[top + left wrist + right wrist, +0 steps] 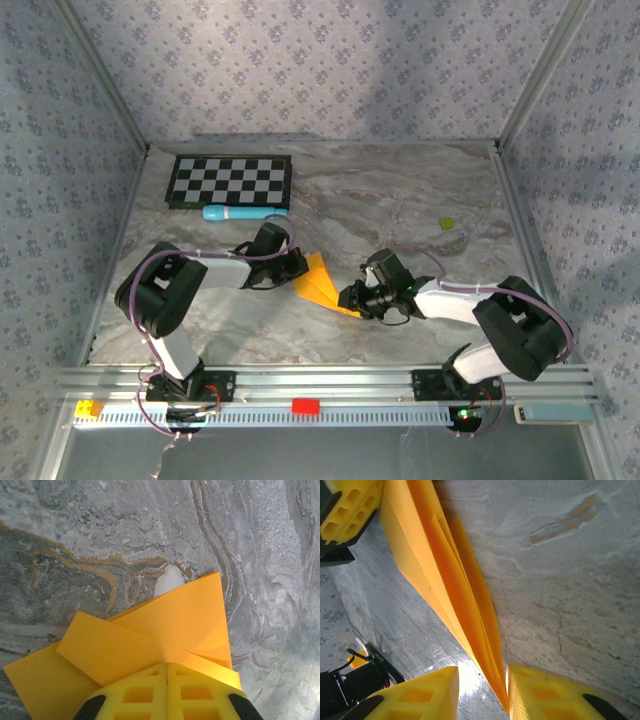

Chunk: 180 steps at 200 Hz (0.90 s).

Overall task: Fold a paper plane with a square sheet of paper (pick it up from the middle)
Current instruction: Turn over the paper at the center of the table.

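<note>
The square sheet of paper is orange and folded into a layered, pointed shape lying mid-table between the arms. My left gripper is at its left edge. In the left wrist view its yellow fingers meet at the paper's near edge, and the left gripper is shut on the paper. My right gripper is at the paper's narrow right tip. Its jaws stand apart in the right wrist view, and the right gripper is open with the paper's point lying against the right-hand finger.
A black-and-white checkerboard lies at the back left, with a light-blue cylinder just in front of it. A tiny yellow-green bit sits at the back right. Patterned walls close in the table's sides and back.
</note>
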Available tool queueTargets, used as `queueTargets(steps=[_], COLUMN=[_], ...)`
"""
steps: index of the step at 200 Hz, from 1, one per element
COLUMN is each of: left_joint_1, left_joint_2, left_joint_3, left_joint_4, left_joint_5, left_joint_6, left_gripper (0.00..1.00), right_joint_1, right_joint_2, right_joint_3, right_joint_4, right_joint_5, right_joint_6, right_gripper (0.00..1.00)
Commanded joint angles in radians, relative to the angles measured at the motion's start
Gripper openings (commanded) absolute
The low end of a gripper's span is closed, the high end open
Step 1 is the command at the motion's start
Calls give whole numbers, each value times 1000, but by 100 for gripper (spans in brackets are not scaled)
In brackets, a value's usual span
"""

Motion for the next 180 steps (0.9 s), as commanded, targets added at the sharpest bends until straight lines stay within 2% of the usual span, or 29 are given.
queueTargets(steps=[1, 44, 127, 156, 180], left_joint_1=[4, 6, 7, 7, 7], left_joint_2=[9, 9, 11, 1, -31], left_joint_3=[-2, 0, 9, 9, 28], left_joint_4=[-82, -83, -82, -22, -26], left_joint_5=[-1, 2, 4, 20, 11], left_joint_6=[0, 0, -5, -11, -5], left_gripper=[0, 0, 0, 0, 5], right_joint_1=[5, 2, -9, -10, -13], right_joint_2=[10, 14, 39, 33, 16], right_joint_3=[17, 14, 3, -8, -16], right_joint_4=[25, 55, 91, 96, 91], right_joint_5=[5, -6, -40, -42, -42], right_joint_6=[-8, -28, -44, -48, -59], right_gripper=[31, 31, 17, 10, 7])
